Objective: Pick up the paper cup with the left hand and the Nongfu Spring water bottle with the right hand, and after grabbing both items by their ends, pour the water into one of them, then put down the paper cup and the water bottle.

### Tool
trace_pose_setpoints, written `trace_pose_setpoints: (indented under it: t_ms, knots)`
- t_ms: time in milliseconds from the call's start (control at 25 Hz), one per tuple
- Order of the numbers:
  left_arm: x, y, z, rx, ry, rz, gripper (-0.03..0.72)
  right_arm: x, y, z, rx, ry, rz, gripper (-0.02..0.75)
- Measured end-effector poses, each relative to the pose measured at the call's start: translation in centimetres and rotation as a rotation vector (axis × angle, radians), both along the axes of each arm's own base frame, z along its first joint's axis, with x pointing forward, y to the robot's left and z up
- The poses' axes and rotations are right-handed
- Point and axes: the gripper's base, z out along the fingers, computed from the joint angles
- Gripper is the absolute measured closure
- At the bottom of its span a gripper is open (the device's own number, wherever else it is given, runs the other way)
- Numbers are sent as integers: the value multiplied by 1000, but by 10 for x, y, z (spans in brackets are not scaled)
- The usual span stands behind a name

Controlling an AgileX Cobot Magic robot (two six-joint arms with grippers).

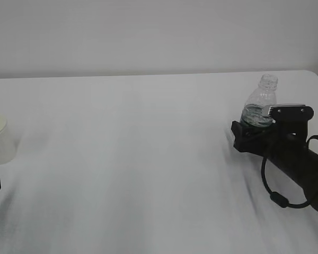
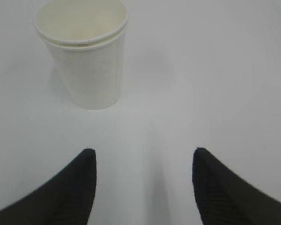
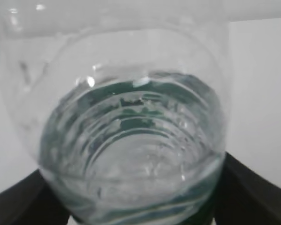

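White paper cup [image 2: 86, 56] (cream inside) at the white table's [image 1: 148, 169] left edge; clear ribbed bottle [image 1: 261, 103] with dark green band; black right gripper [image 1: 249, 135]

Wide bare table [image 1: 138, 159] lay between the arms. At far left the paper cup [image 2: 84, 56] stood ahead of the left hand [image 2: 143, 187], nothing between. At right, the bottle [image 3: 131, 136] filled the right hand [image 1: 249, 132].

A white table [image 1: 148, 159] is spreading across the whole lower field, its surface plain and evenly lit. A pale grey wall [image 1: 148, 32] is rising behind the table's far edge. The table's right corner is perhaps rounding off at the frame's edge.
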Motion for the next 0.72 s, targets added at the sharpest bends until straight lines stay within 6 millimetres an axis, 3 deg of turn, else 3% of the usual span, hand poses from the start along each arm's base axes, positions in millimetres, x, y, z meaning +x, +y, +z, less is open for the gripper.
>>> trace_pose_setpoints:
  t_ms: [520,720]
  knots:
    - [0,0,0,0,0,0,229,3,0,2,1,-10,0,149]
    - [0,0,0,0,0,0,229,3,0,2,2,-14,-1,230]
